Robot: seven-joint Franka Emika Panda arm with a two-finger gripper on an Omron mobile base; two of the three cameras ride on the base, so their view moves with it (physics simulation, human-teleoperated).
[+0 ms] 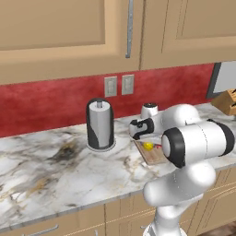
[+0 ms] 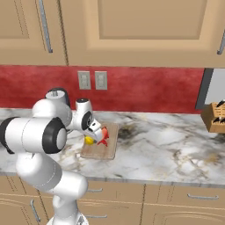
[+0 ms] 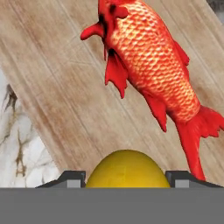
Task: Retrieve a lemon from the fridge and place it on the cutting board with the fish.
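Gripping the lemon point(image 3: 127, 169), the tool point(image 3: 127, 177) hovers over cutting board point(image 3: 65, 87) beside fish point(image 3: 151, 65).

The left base view looks from behind and left of the arm, forward and down across the marble worktop point(image 1: 55, 161) to the red backsplash point(image 1: 46, 101) and tan wall cabinets point(image 1: 60, 37). The right base view faces the same wall from behind and right. Both share the cutting board point(image 2: 110, 145), the paper-towel holder point(image 1: 100, 124), the wall outlets point(image 2: 92, 80) and the knife block point(image 2: 214, 116). The hand view sits very close above the board, looking down along the end effector point(image 3: 127, 177) at the fish point(image 3: 151, 65) and lemon point(image 3: 127, 170).
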